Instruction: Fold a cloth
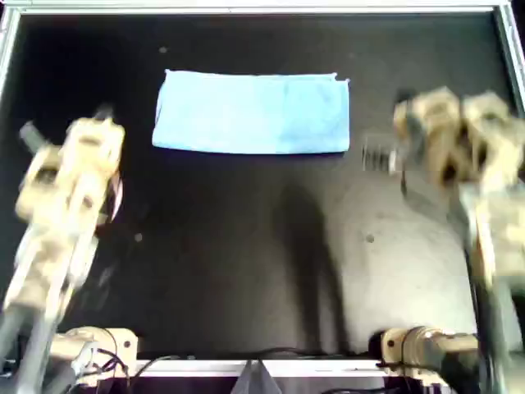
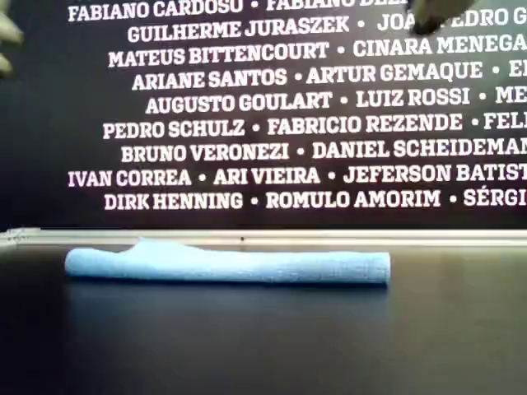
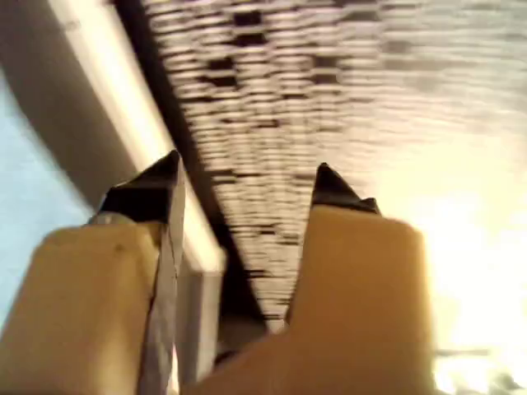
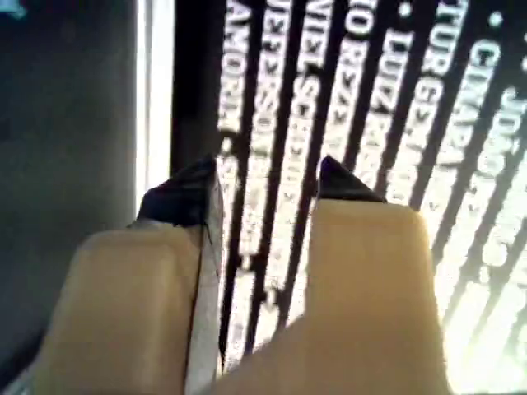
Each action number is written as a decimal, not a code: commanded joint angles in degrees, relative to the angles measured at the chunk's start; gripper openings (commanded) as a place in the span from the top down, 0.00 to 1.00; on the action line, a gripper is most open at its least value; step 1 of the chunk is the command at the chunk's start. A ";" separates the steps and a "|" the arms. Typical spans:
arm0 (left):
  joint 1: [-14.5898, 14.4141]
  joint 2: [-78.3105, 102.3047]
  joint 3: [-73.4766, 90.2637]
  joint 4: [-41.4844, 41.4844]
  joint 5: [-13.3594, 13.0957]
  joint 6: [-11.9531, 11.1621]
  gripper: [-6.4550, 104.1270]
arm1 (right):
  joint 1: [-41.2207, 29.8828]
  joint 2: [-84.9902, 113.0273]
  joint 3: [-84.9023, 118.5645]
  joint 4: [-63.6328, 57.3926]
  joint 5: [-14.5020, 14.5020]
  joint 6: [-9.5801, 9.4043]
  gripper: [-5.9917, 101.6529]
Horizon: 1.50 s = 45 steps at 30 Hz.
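The light blue cloth (image 1: 253,112) lies as a flat folded rectangle at the far middle of the black table; in the exterior view the cloth (image 2: 226,265) shows as a low band in front of the back rail. My left gripper (image 3: 247,177) is open and empty, raised and facing the lettered wall, with a strip of the cloth (image 3: 20,214) at the picture's edge. In the overhead view, the left gripper (image 1: 102,115) hovers left of the cloth. My right gripper (image 4: 268,177) is open too, holds nothing, and faces the same wall; the right gripper (image 1: 404,103) sits right of the cloth overhead. Both arms are blurred.
A metal rail (image 1: 262,8) frames the black table (image 1: 271,263) at the far side and at both sides of the overhead view. A dark wall with white names (image 2: 272,123) rises behind the rail. The arm bases (image 1: 422,349) stand at the near edge.
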 commanded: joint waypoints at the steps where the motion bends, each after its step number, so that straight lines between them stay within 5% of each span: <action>1: 0.88 20.30 10.90 -0.26 -0.44 -0.35 0.45 | -0.53 16.08 10.11 0.62 -0.35 -0.26 0.49; 11: 0.62 29.36 29.09 -0.26 -2.72 -1.67 0.44 | -0.62 41.48 34.45 0.44 -0.18 -0.26 0.49; 17: 0.70 29.36 30.67 -0.26 -2.55 -14.85 0.44 | -0.70 51.50 47.81 -4.31 0.00 -0.26 0.49; 19: 0.70 29.27 31.29 -0.18 -1.85 -16.88 0.44 | -1.49 51.24 52.03 -7.47 0.44 -0.26 0.49; 36: 0.35 23.73 31.38 -0.26 -1.41 -18.02 0.44 | -1.76 49.57 62.23 -10.90 0.53 0.53 0.49; 45: -0.26 -3.87 24.87 -1.58 3.25 -18.02 0.44 | 1.93 43.24 61.96 -11.43 0.44 -0.97 0.44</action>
